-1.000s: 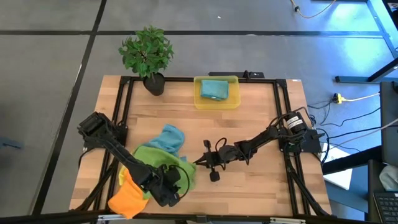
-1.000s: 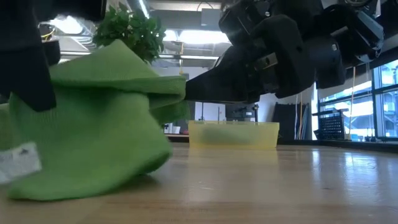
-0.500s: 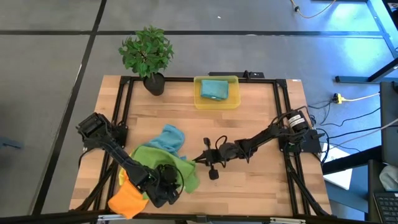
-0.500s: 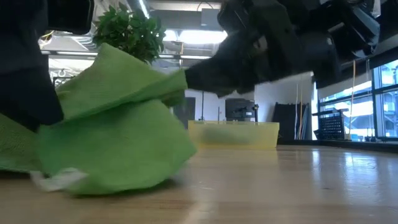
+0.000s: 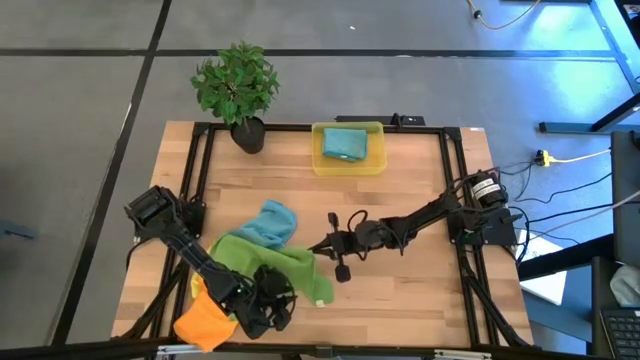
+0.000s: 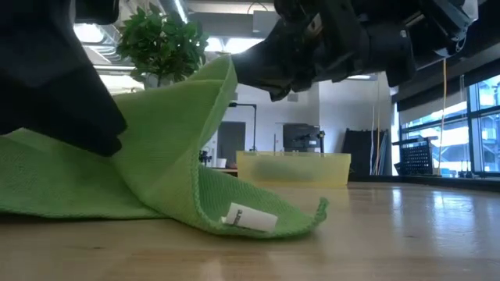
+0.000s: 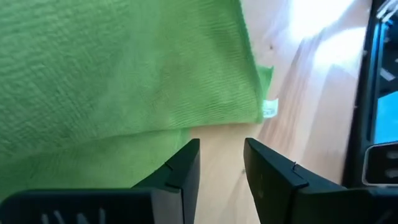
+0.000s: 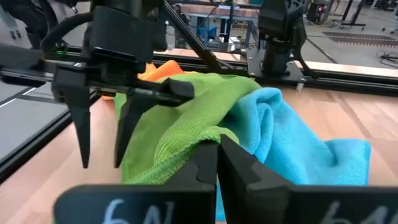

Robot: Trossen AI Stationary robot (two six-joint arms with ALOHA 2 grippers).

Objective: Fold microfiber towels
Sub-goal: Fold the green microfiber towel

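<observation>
Right gripper [image 5: 316, 246] jaws pinch the green towel [image 5: 262, 259] edge, centre frame. Left gripper [image 7: 221, 163] jaws empty, partly open, lower left; bare bench [image 5: 420, 290] lower right.

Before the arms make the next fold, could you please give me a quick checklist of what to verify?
1. Right gripper shut on the green towel edge: ok.
2. Left gripper gripping the towel: not ok; its fingers stand apart with nothing between them, beside the labelled corner.
3. Green towel lying flat: not ok; it is doubled over, with one edge lifted.
4. Green towel free of the blue towel: not ok; they touch.
5. Bare table beside the towel for spreading it: ok.
</observation>
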